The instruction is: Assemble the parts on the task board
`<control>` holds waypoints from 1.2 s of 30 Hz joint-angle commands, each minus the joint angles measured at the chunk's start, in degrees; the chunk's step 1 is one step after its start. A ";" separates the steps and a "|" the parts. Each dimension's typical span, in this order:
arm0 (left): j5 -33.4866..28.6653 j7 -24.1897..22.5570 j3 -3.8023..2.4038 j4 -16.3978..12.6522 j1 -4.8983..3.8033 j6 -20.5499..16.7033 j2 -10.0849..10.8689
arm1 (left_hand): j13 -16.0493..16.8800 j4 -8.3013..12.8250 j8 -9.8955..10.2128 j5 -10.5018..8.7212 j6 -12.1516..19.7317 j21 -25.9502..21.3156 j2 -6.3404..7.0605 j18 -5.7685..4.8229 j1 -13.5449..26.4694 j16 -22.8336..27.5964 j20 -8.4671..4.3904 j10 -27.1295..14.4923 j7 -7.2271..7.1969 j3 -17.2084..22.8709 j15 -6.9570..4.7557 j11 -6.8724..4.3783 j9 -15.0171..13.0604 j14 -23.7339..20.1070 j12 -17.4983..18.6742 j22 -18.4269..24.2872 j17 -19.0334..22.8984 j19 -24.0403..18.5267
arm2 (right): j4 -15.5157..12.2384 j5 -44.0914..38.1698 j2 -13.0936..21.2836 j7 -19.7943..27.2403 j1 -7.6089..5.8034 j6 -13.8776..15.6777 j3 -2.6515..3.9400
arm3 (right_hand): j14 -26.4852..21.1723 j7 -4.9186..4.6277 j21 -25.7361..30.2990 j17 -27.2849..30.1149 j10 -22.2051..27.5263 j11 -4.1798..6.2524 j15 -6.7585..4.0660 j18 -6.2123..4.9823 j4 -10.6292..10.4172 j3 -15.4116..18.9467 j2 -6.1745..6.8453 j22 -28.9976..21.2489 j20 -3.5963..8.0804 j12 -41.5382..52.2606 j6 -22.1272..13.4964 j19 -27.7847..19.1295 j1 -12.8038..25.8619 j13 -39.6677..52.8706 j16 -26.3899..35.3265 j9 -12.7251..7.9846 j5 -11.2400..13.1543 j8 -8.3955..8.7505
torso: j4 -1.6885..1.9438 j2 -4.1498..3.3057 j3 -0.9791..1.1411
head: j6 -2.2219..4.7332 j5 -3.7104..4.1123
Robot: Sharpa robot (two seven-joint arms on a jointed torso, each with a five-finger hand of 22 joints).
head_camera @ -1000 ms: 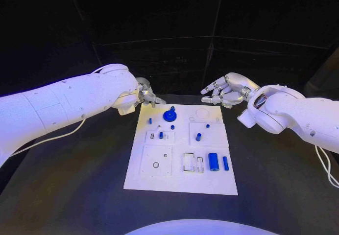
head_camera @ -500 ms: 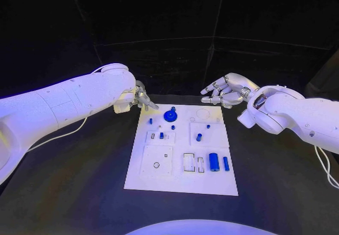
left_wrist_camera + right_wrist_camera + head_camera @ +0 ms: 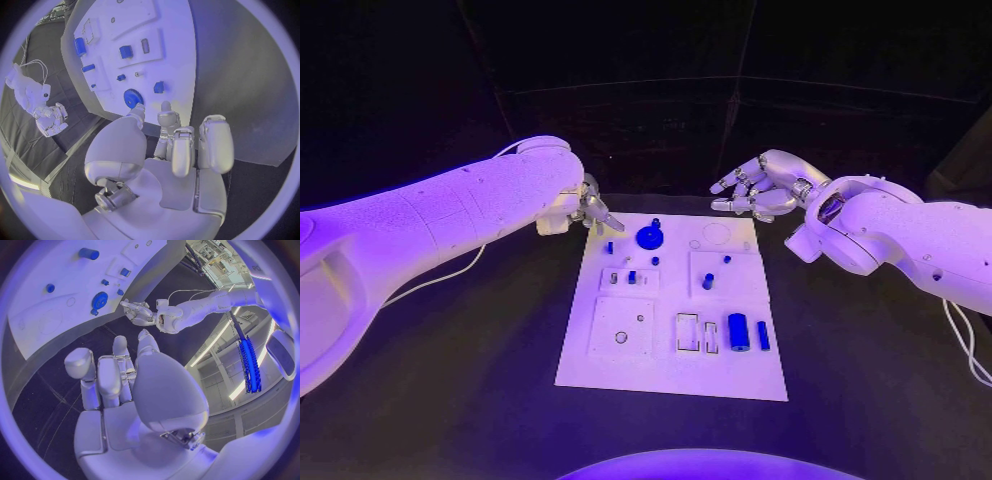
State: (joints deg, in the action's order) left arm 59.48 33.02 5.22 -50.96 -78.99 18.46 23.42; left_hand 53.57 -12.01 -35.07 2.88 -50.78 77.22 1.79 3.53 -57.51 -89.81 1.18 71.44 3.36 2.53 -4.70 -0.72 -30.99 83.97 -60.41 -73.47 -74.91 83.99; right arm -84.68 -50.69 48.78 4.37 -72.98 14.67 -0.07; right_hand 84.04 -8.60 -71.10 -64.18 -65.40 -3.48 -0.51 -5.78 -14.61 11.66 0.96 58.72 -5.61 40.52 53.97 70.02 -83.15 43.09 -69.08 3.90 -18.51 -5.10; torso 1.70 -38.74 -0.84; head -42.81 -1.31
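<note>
Parts (image 3: 737, 331) on the task board (image 3: 672, 378) look tiny, stiff and light, best pinched by their sides, while left hand (image 3: 593, 210) and right hand (image 3: 756, 186) hover with fingers apart, holding nothing.

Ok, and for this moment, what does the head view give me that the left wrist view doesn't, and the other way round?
Head view: the task board whole, down to its near edge, plus the left arm and right arm along their length. Left wrist view: the left hand from behind, its fingers apart with nothing in them, tips at the board's far edge. Both: the round blue part, the large blue cylinder and the right hand, empty, off the board's far corner.
</note>
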 commanded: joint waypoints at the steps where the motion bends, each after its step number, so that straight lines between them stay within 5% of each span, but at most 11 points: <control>1: 0.50 -0.60 0.03 0.57 0.34 2.26 -0.36 | 0.00 0.06 0.02 0.01 -0.36 0.39 -0.36 0.04 -0.35 -0.19 0.48 0.18 -0.04 -0.42 0.23 -0.09 0.07 6.03 -0.29 -0.09 -15.09 0.74 | 0.00 -0.07 -0.10 0.54 -0.10 -0.37 0.04 | 0.12 0.12 0.31 -0.08 -0.08 0.06 -0.33 -0.91 0.00 0.28 -0.35 -0.03 0.09 -0.18 -0.14 -0.34 0.37 -0.05 0.24 0.06 0.26 -0.24 | 0.00 -0.03 0.01 | -0.03 0.05; 10: 0.50 -1.09 0.25 1.10 1.26 2.47 -0.83 | -0.05 0.05 0.02 0.01 -0.37 0.46 -0.40 0.02 -0.39 -0.19 0.48 0.15 -0.04 -0.46 0.23 -0.09 0.08 6.03 -0.25 -0.19 -15.09 0.78 | 0.17 -0.07 -0.27 0.58 -0.10 -0.41 0.04 | 0.11 0.13 0.33 -0.05 -0.08 0.07 -0.33 -0.91 0.02 0.28 -0.39 -0.05 0.09 -0.17 -0.14 -0.34 0.31 -0.07 0.28 0.07 0.21 -0.25 | -0.01 0.02 0.02 | -0.16 0.07; 36: 0.49 -1.75 0.32 1.87 1.74 2.19 -1.54 | -0.54 2.22 0.52 0.02 -0.55 0.39 -3.22 0.02 -5.41 -0.19 0.51 -0.21 0.06 -0.78 0.28 -0.03 1.11 6.03 -0.14 -0.36 -15.09 0.77 | 0.36 -0.07 -0.51 0.66 -0.10 -0.54 0.04 | 0.13 0.14 0.35 -0.09 -0.08 0.08 -0.34 -0.91 0.07 0.27 -0.52 -0.04 0.09 -0.15 -0.14 -0.32 0.15 -0.11 0.28 0.07 0.09 -0.27 | -0.01 0.01 0.07 | -0.31 0.15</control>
State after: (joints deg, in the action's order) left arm 59.66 31.88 5.56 -49.17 -77.17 20.35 21.97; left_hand 53.08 -10.14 -34.84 2.88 -51.19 77.49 -1.44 3.54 -62.53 -89.81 1.18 71.44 3.35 1.84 -4.70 -0.72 -29.93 83.96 -60.41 -73.80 -74.91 83.99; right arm -84.27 -50.69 48.31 4.45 -72.97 14.49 -0.08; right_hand 84.04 -8.60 -71.10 -64.18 -65.40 -3.48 -0.51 -5.78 -14.61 11.65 0.96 58.73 -5.61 40.52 53.97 70.02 -83.15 43.05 -69.08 3.90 -18.51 -5.10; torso 1.69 -38.74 -0.80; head -43.08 -1.22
